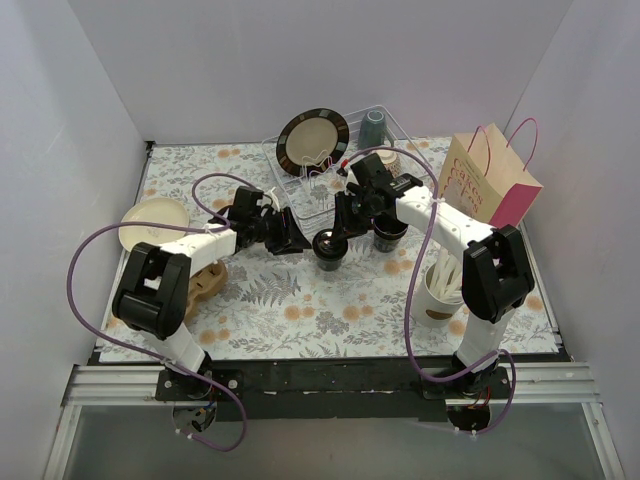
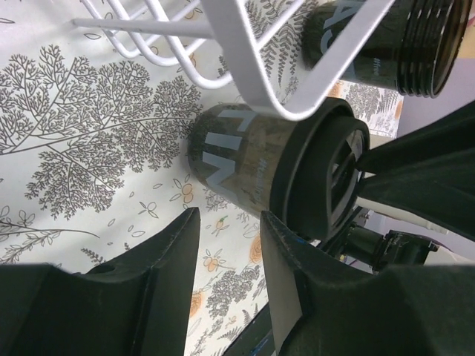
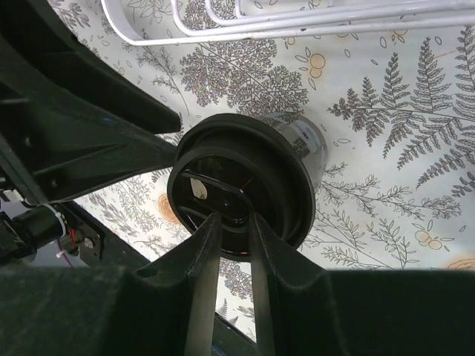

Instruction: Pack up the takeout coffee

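Observation:
A small dark see-through plastic cup (image 1: pixel 328 248) with a round black lid stands mid-table on the fern-print mat. In the right wrist view my right gripper (image 3: pixel 234 216) is over the lid (image 3: pixel 286 170); its fingers are almost closed and their tips are over the lid's middle. In the top view this gripper (image 1: pixel 345 226) is just above the cup. My left gripper (image 1: pixel 296 240) is open and empty, close to the cup's left side. In the left wrist view this gripper (image 2: pixel 228 216) has the cup (image 2: pixel 237 152) just beyond its tips. A second dark cup (image 1: pixel 390 232) stands to the right and shows in the left wrist view (image 2: pixel 378 44).
A white wire dish rack (image 1: pixel 318 185) with a dark plate (image 1: pixel 312 140) and a grey-blue mug (image 1: pixel 373 125) stands behind the cups. A tan and pink paper bag (image 1: pixel 490 180) is at the right. A white cup of stirrers (image 1: pixel 440 290) stands front right. A cream plate (image 1: pixel 155 222) and a brown holder (image 1: pixel 208 283) are at the left.

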Robot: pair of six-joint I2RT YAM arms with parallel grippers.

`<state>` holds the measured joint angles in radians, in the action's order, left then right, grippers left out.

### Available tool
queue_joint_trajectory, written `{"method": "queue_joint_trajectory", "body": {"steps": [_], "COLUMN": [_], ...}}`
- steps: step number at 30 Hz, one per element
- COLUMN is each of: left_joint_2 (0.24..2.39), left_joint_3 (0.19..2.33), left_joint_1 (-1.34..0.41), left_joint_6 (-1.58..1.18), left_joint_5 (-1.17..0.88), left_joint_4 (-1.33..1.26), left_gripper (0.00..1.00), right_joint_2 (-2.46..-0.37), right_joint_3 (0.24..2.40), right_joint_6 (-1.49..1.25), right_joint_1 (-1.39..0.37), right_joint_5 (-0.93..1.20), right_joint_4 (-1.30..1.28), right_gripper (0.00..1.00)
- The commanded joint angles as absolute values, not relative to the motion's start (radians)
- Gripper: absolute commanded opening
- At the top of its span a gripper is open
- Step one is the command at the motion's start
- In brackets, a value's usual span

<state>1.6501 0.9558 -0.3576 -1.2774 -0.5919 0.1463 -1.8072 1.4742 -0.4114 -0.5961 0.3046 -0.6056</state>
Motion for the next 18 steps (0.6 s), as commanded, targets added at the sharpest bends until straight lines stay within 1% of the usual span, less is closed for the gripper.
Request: {"method": "queue_joint_trajectory", "body": {"steps": [1, 8, 12, 18], "left_joint_2": [1.651, 1.625, 1.585, 1.62], "left_joint_3": [0.982, 0.979, 0.965, 0.98], "left_joint_1": [-0.36, -0.36, -0.36, -0.362], "left_joint_6": [-1.259, -1.256, -1.25, -1.255], "left_joint_5": [-0.603, -0.606, -0.569, -0.615], "left_joint_4": [0.094, 0.094, 0.095, 0.072], "left_gripper": [0.38, 0.41, 0.47, 0.48], "right_joint_2": [-1.81, -1.819, -1.819, -1.825], "right_joint_3": [1.436, 1.44, 1.436, 1.436], "right_joint_6": [-0.391, -0.387, -0.383, -0.385], "right_joint_1": [-0.601, -0.601, -0.601, -0.601], "right_joint_5": [0.282, 0.281, 0.278, 0.281], "right_joint_4": [-0.611, -0.612, -0.615, -0.615], "right_gripper": [0.3, 0.3, 0.3, 0.3]}}
